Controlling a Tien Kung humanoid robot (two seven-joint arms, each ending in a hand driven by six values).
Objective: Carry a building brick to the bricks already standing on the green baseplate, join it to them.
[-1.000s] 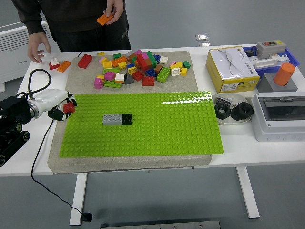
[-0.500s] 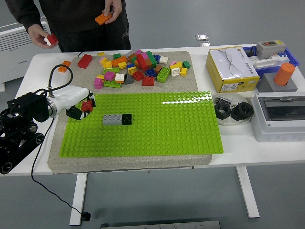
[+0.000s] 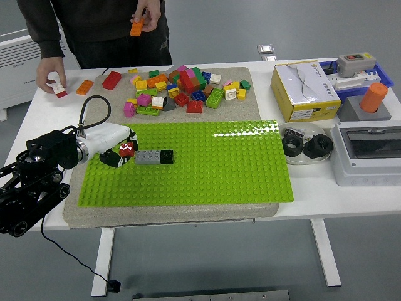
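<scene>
A grey brick (image 3: 147,157) and a black brick (image 3: 166,157) stand joined in a row on the green baseplate (image 3: 213,169), left of its middle. My left hand (image 3: 120,150) is shut on a small red brick (image 3: 127,150) and holds it just left of the grey brick, close to touching it. My right hand is out of view. A pile of loose coloured bricks (image 3: 182,88) lies behind the baseplate.
A person stands at the far side; one hand (image 3: 51,80) holds a red and white brick on the table's far left, the other (image 3: 143,19) holds an orange brick. A yellow box (image 3: 304,91), a tray with black rings (image 3: 307,145) and a grey case (image 3: 369,153) stand at the right.
My left hand has moved right over the baseplate with the red brick, up to the grey brick. The person's hand lowered to the table with a brick.
</scene>
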